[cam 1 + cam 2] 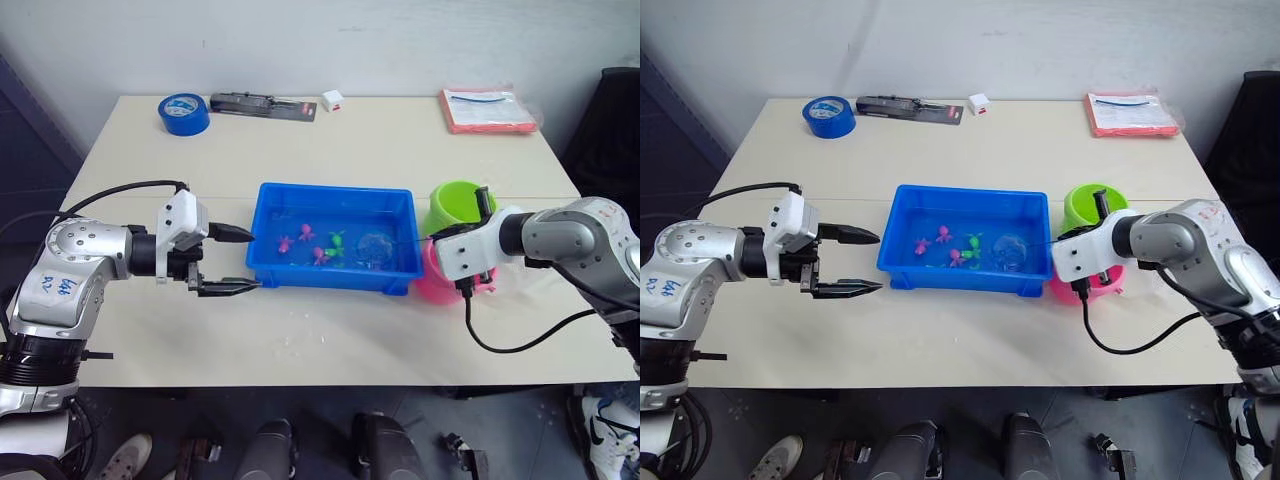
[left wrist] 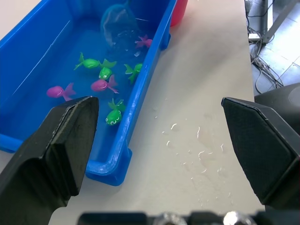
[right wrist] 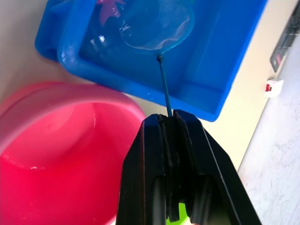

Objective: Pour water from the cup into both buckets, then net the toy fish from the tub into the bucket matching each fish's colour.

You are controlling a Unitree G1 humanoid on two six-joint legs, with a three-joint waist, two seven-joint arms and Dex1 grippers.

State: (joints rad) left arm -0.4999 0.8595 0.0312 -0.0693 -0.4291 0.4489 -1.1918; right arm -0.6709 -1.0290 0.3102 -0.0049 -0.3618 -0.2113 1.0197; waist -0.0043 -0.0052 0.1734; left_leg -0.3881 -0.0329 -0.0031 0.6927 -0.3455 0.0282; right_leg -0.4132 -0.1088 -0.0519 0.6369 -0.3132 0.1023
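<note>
The right gripper [image 3: 169, 123], jaws pinching the net [image 3: 154, 23] handle, dips it into the tub [image 1: 300, 270] at bench centre, among toy fish [image 2: 104, 85]. At the tub's 9 o'clock, the left gripper [image 1: 240, 260] has jaws spread.

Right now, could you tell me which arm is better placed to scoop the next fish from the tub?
The right. Its gripper is shut on the net's handle, with the net already in the tub. The left gripper is open and empty beside the tub.

Glossy plastic tub [image 1: 333, 272], glossy pink bucket [image 3: 56, 154], matt table [image 1: 400, 150].
</note>
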